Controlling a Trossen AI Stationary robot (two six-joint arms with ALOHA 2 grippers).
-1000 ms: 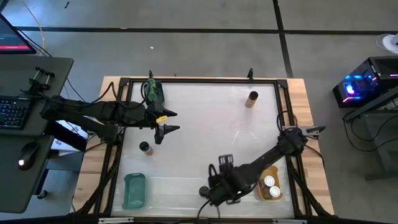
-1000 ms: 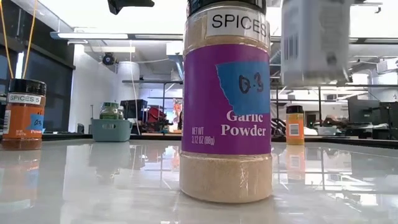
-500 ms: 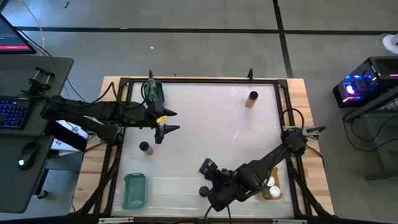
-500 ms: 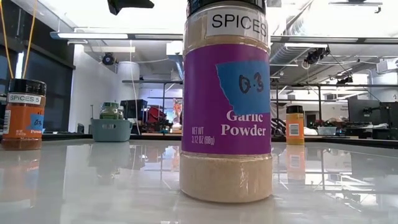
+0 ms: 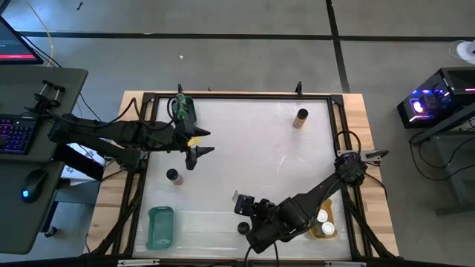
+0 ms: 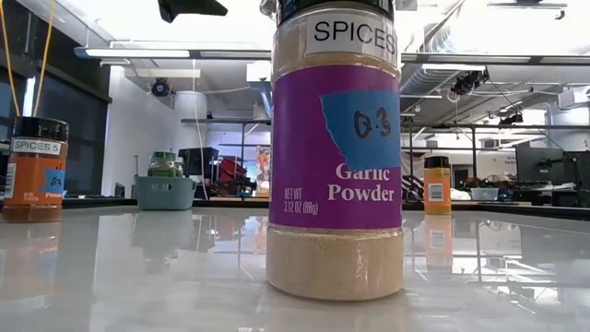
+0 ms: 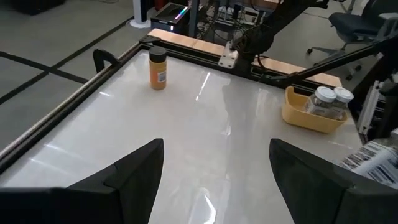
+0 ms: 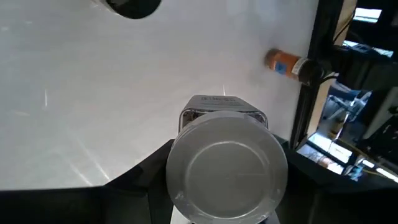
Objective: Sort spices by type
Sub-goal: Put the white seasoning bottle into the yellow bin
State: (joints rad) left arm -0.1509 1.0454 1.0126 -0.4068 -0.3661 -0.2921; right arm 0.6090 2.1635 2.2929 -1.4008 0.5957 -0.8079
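On the left of the tabletop (image 5: 245, 141), the left gripper (image 5: 202, 145) hung with its fingers (image 7: 134, 171) spread wide and nothing between them, just beside the teal tray (image 5: 182, 108) of green-lidded jars (image 5: 179, 104) at the far left corner. A black-lidded jar (image 5: 174, 176) stood nearby, and another teal tray (image 5: 161, 227) lay at the near left edge. Near the middle front stood the garlic powder jar (image 6: 337, 148). Just beside it, the right gripper (image 5: 249, 205) pinched a white-lidded jar (image 8: 225, 165), held clear of the tabletop. Farther right, the orange tray (image 5: 323, 220) held two white-lidded jars (image 7: 326, 102). A black-lidded jar (image 5: 300, 117) stood alone near the far right.
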